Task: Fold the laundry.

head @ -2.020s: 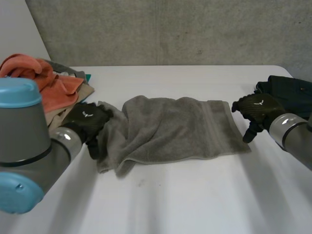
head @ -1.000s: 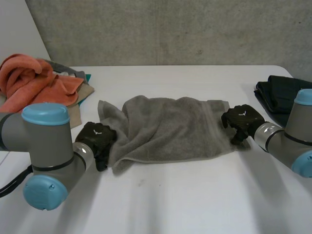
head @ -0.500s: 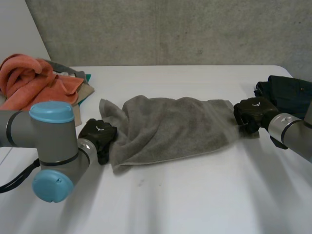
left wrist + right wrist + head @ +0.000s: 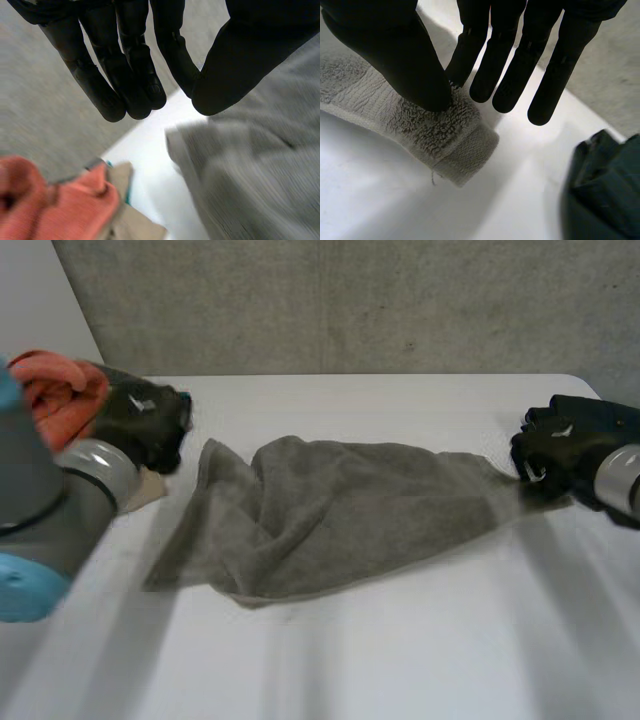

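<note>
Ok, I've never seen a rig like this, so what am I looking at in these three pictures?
A robot with two arms, each ending in a black hand, works at a white table. One picture looks down from between the arms; the other two come from a camera on each wrist, looking along the palm. A rumpled grey towel lies mid-table. The right hand pinches its corner between thumb and fingers. The left hand is closed, holding nothing, near a pile of orange laundry. A dark cloth lies by the right hand.
</note>
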### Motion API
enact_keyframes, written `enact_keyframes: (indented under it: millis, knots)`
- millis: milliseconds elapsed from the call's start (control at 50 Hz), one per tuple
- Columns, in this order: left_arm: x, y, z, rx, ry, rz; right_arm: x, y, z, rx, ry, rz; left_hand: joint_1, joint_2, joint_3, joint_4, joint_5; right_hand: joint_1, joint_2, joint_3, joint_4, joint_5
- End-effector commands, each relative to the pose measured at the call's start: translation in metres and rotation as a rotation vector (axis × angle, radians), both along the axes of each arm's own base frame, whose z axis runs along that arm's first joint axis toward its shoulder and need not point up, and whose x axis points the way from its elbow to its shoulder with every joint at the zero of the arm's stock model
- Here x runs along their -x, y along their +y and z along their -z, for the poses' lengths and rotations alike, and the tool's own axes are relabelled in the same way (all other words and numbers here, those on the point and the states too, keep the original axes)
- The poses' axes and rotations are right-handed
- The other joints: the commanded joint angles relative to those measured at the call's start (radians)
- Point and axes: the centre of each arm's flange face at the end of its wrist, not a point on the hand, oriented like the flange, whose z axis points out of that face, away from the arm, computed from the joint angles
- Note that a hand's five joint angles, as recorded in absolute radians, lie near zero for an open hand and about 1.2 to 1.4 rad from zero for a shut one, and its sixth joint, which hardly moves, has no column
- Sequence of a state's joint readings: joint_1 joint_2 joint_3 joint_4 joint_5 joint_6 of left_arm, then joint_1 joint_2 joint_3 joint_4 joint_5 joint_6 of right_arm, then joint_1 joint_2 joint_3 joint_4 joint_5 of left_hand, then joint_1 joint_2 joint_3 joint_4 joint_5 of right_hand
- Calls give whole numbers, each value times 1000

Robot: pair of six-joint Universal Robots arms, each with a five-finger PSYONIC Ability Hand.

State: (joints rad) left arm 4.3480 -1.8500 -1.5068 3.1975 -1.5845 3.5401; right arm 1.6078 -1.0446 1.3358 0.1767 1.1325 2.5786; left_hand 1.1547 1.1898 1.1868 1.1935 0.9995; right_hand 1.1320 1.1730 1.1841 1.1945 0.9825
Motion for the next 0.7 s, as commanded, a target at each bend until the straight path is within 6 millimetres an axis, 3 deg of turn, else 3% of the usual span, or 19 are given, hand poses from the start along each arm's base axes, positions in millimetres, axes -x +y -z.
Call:
enact_keyframes:
  millis: [20,80,140,160,200,220,240,260,380,540,700]
  knots:
    - [-25,34,-101,198,108,13,25,8,-102,161,-31,86,242,207,209,203,222,264,223,212,202,239]
    - [-31,41,-120,241,154,45,28,10,-119,189,-54,105,242,207,209,203,222,264,223,212,202,239]
    - [-31,34,-106,182,161,65,25,10,-114,146,-65,104,242,207,209,203,222,264,223,212,202,239]
    - [-28,26,-83,103,149,78,23,9,-101,99,-56,95,242,207,209,203,222,264,223,212,202,239]
    - [-23,20,-58,23,132,92,19,8,-86,56,-40,82,201,166,169,162,182,264,223,212,202,239]
    - [-21,19,-46,-16,120,104,17,8,-79,38,-30,78,18,-17,-14,-21,-2,264,223,212,202,239]
    - [-17,19,-22,-97,84,120,17,6,-67,12,-5,78,-362,-397,-394,-401,-381,264,223,212,202,239]
    - [-15,21,-10,-137,61,128,16,6,-62,5,7,76,-488,-523,-520,-527,-507,264,223,212,202,239]
    - [-15,30,60,-320,-121,160,22,-6,-38,0,73,127,-577,-612,-609,-616,-596,264,223,212,202,239]
    - [-2,44,102,-372,-189,212,24,-12,-15,-45,71,149,-606,-642,-639,-645,-626,264,223,212,202,239]
    - [3,39,115,-276,-263,146,22,-9,-9,-53,66,145,-615,-650,-647,-654,-635,264,223,212,202,239]
